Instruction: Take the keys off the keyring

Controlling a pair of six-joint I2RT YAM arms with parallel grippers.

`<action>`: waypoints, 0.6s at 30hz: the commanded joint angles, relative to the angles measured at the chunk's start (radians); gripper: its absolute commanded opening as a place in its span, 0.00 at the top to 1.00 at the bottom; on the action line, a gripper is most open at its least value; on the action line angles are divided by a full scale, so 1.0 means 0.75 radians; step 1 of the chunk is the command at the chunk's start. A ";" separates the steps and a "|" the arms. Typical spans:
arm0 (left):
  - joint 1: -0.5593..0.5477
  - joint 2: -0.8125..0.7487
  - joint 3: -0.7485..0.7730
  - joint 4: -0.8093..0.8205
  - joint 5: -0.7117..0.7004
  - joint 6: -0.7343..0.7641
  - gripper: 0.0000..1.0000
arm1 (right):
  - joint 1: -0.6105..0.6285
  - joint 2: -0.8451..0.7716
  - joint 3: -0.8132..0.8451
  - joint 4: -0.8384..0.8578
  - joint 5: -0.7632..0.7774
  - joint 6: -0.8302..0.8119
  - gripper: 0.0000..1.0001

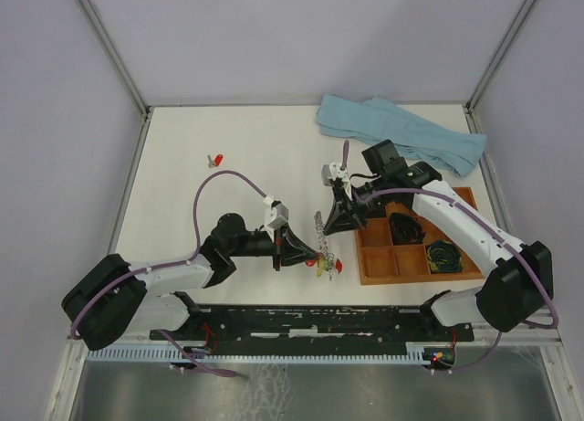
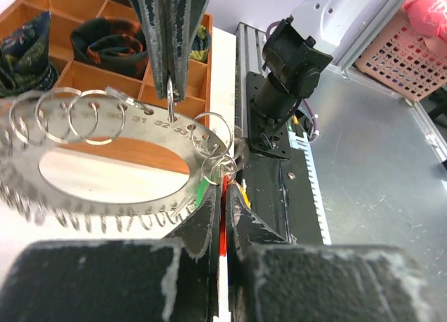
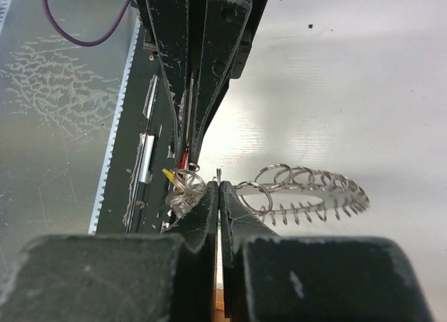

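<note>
The keyring (image 2: pixel 91 205) is held between the two arms, just beside the wooden tray (image 1: pixel 376 261) and apparently lifted off the table (image 1: pixel 246 138). Its far rim is pinched by the right gripper (image 2: pixel 171 88), whose fingers are closed on the metal, presumably so that the ring is braced against a pull. The left gripper (image 2: pixel 223 207) is closed on a red key (image 2: pixel 223 228), which hangs from a small loop (image 2: pixel 218 167) at the near rim. This hold is judged to be taken so that the key can be drawn or twisted off its loop while the ring is steadied from the opposite side. One keyring is counted, fringed with too many loops to be numbered. Four coloured pieces are seen at its near end: two red keys, a green key (image 2: pixel 201 193) and a yellow tag (image 2: pixel 242 191). A third red key (image 1: pixel 217 159) is seen lying well apart on the table, so a start on the task is inferred. Two dark bundles (image 1: pixel 404 227) are counted in the tray from above, and one blue towel (image 1: pixel 401 133) is spread beyond it.
</note>
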 commanded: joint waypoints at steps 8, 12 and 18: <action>0.003 -0.054 0.126 -0.283 -0.054 -0.188 0.97 | 0.007 0.012 -0.001 0.122 0.016 0.052 0.95; 0.006 -0.061 0.143 -0.293 -0.065 -0.260 0.97 | 0.007 0.014 -0.003 0.156 0.065 0.097 0.95; 0.034 -0.034 0.148 -0.168 -0.053 -0.497 0.97 | 0.006 0.011 -0.014 0.243 0.146 0.218 0.88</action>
